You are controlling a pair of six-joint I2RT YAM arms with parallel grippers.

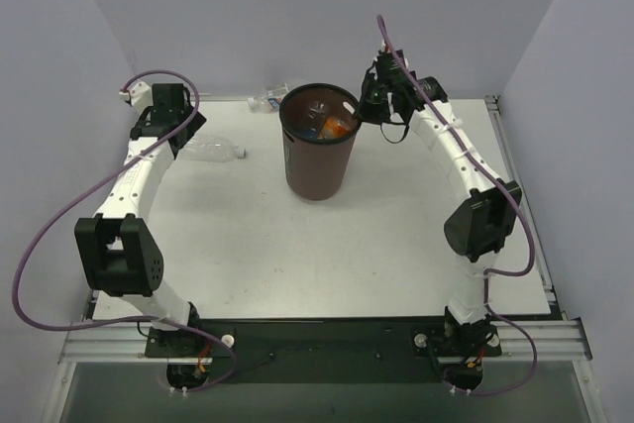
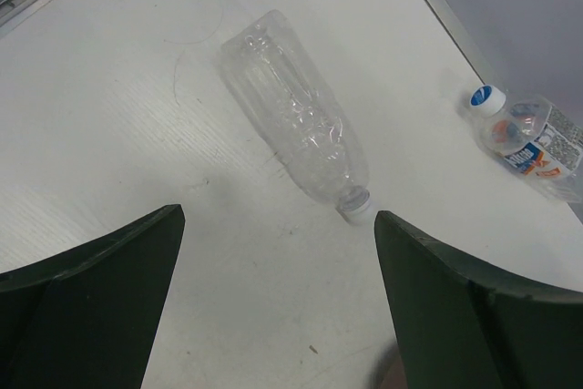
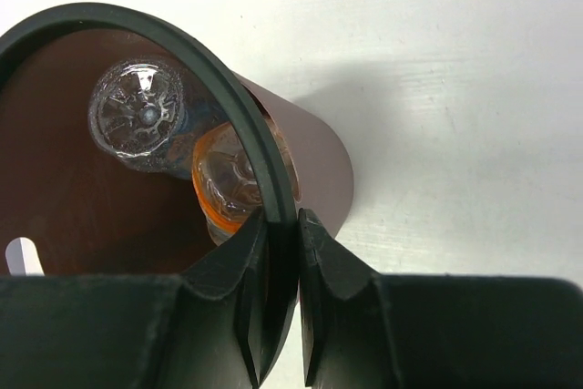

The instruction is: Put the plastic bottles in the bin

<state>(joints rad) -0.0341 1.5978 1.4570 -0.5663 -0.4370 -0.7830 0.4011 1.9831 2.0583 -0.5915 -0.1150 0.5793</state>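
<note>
Bin, dark brown and tall, stands on the white counter toward the far side, near the middle. Inside it we see two of the plastic bottles: an orange bottle and a binned clear bottle with its base facing up. The right gripper has its jaws clenched on the bin's black rim at the right side, one finger inside and one outside.

Two bottles are not yet in. A loose clear bottle lies on its side at the far left, its cap toward the bin. The left gripper hovers above it with jaws spread wide and nothing between them. A blue-labelled bottle lies by the far edge, just left of the bin.

We judge two risks. The loose clear bottle looks round, light and smooth, so jaws closing off-centre could roll it or squirt it away. Any pull by the right arm while it pinches the rim could tip the tall bin and spill what it holds.
</note>
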